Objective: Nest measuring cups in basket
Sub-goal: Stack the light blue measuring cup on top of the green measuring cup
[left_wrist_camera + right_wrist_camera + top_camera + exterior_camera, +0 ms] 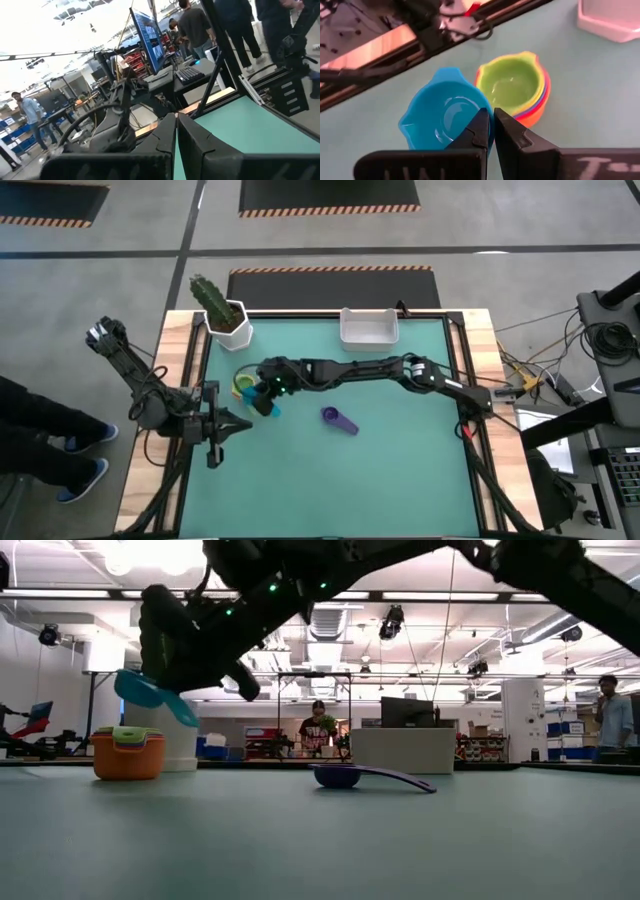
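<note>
My right gripper reaches across the table to its left part and is shut on a teal measuring cup, which hangs in the air just beside a nested stack of cups. That stack has green on top and orange at the bottom and stands on its base on the mat. A purple cup lies alone mid-table, bowl on the mat. The white basket stands at the far edge. My left gripper waits at the left edge, shut. My right gripper pinches the teal cup between its two fingers at the rim side nearest them; the fingers hide whether that is the handle or the wall. They come at it slanting down from the table's right. The cup is lifted clear and tilted.
A white pot with a green cactus stands at the far left corner, close behind the stack; its base shows in the right wrist view. Open mat lies between the purple cup and the basket. People stand in the room beyond.
</note>
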